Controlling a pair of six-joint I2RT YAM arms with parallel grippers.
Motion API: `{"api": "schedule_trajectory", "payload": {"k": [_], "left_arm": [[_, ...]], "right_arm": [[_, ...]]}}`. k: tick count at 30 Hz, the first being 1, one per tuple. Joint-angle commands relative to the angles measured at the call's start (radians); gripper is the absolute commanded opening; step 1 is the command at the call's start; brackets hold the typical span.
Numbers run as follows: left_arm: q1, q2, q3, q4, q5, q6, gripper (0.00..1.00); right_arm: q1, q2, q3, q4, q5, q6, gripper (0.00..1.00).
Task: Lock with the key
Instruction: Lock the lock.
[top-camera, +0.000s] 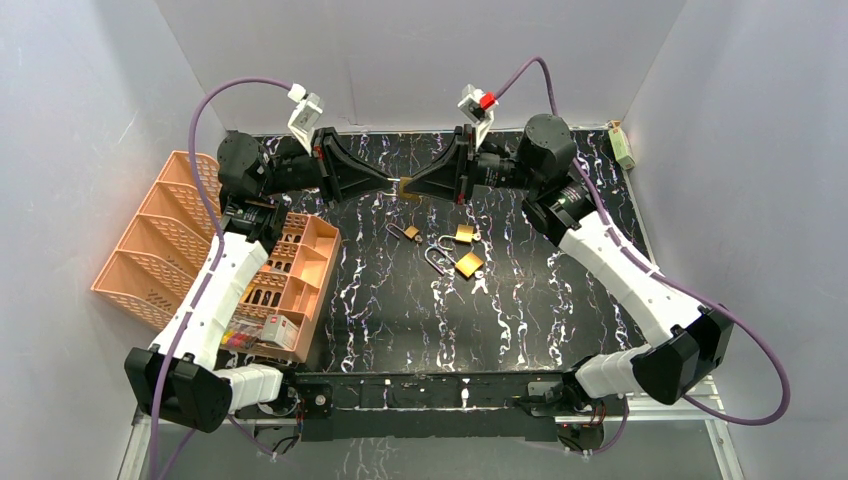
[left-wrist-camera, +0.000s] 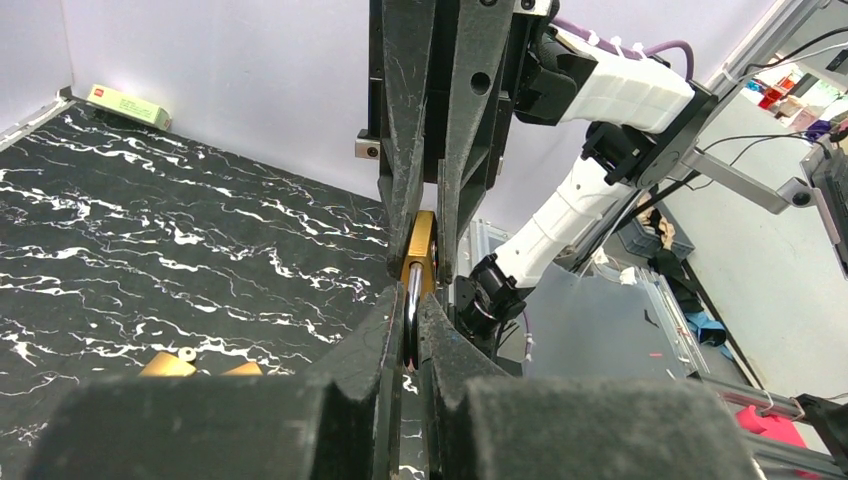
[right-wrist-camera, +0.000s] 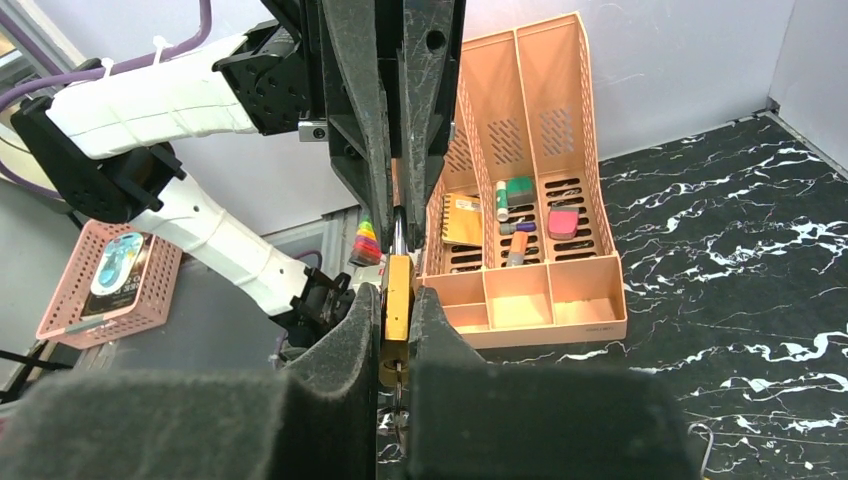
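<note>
A brass padlock (top-camera: 408, 187) hangs in the air between both grippers, above the far middle of the table. In the left wrist view my left gripper (left-wrist-camera: 411, 305) is shut on its silver shackle (left-wrist-camera: 411, 290), and the brass body (left-wrist-camera: 422, 245) sits between the right gripper's fingers beyond. My right gripper (right-wrist-camera: 398, 312) is shut on the flat sides of the padlock body (right-wrist-camera: 399, 285). A thin key (right-wrist-camera: 397, 388) sticks out of the body's lower end, between the right fingers. The two grippers (top-camera: 395, 187) (top-camera: 418, 187) meet tip to tip.
Three more brass padlocks (top-camera: 411, 233) (top-camera: 464, 233) (top-camera: 468, 264) lie on the black marbled table (top-camera: 560, 320) below the grippers. An orange organiser (top-camera: 300, 270) and file tray (top-camera: 150, 250) stand at the left. A small pale box (top-camera: 622, 145) rests in the back right corner.
</note>
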Motion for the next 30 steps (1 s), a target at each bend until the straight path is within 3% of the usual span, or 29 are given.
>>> {"api": "schedule_trajectory", "payload": {"k": [1,3,5,7,9,11,13,16,19,21,26,30], "left_arm": [[0.014,-0.028,0.006,0.035,-0.032,-0.004,0.0],[0.021,-0.036,0.016,-0.006,-0.03,0.034,0.03],[0.036,-0.049,0.025,-0.084,-0.04,0.073,0.37],[0.058,-0.068,0.017,-0.089,-0.048,0.073,0.48],[0.079,-0.085,-0.009,-0.04,-0.041,0.034,0.44],[0.092,-0.091,-0.038,0.038,-0.023,-0.028,0.25],[0.095,-0.086,-0.078,0.157,0.0,-0.117,0.21],[0.095,-0.063,-0.115,0.313,0.011,-0.239,0.34],[0.095,-0.041,-0.116,0.354,0.024,-0.27,0.43],[0.094,-0.03,-0.107,0.359,0.035,-0.276,0.44],[0.084,-0.011,-0.091,0.391,0.048,-0.301,0.33],[0.069,0.005,-0.087,0.397,0.05,-0.31,0.34]], "right_arm": [[-0.006,-0.003,0.051,0.064,-0.028,0.026,0.0],[-0.024,-0.01,0.043,0.09,-0.049,0.06,0.0],[-0.064,-0.017,0.025,0.153,-0.089,0.131,0.0],[-0.112,-0.012,0.018,0.199,-0.135,0.207,0.0],[-0.139,-0.006,0.023,0.214,-0.165,0.242,0.0],[-0.147,0.002,0.031,0.213,-0.185,0.253,0.0],[-0.146,0.015,0.047,0.207,-0.201,0.261,0.0],[-0.146,0.038,0.068,0.176,-0.235,0.254,0.0],[-0.146,0.048,0.069,0.186,-0.254,0.264,0.0],[-0.145,0.053,0.072,0.197,-0.261,0.274,0.0],[-0.142,0.085,0.083,0.263,-0.27,0.326,0.0],[-0.133,0.108,0.104,0.271,-0.27,0.336,0.0]]}}
